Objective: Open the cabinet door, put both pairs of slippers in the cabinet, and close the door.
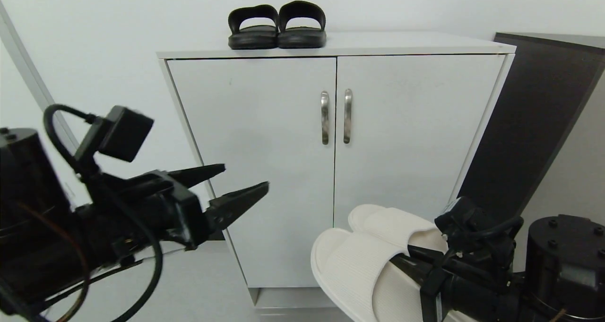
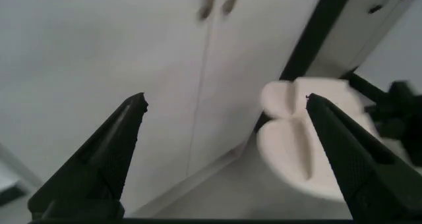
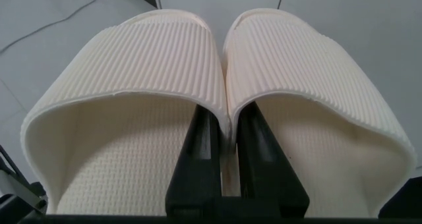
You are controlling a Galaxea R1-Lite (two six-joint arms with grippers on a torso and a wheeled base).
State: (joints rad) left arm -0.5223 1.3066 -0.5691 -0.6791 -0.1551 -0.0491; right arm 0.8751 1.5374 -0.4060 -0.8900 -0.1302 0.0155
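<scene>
Left gripper [image 1: 246, 175] is hanging in the air in front of the cabinet's [image 1: 264, 208] left door, jaws spread wide apart, gripping nothing and touching nothing; in the left wrist view the two dark fingers are framing the door seam between them. Right gripper [image 3: 228, 128] is clamping the white slippers [image 1: 368, 256]. One finger is sitting inside each slipper under its ribbed strap, and the two adjoining inner edges are being pinched together between the fingers, so the pair is being carried side by side. The white pair is hanging low in front of the right door, toes pointing to the left, clear of the door face as far as the head view is showing. Both cabinet doors are sitting shut, with the two metal handles [image 1: 335, 117] standing upright just beside the centre seam. The black slippers [image 1: 277, 26] are resting side by side on the cabinet top, near its left half. A dark panel [image 1: 534, 123] is standing just beside the cabinet's right side.
</scene>
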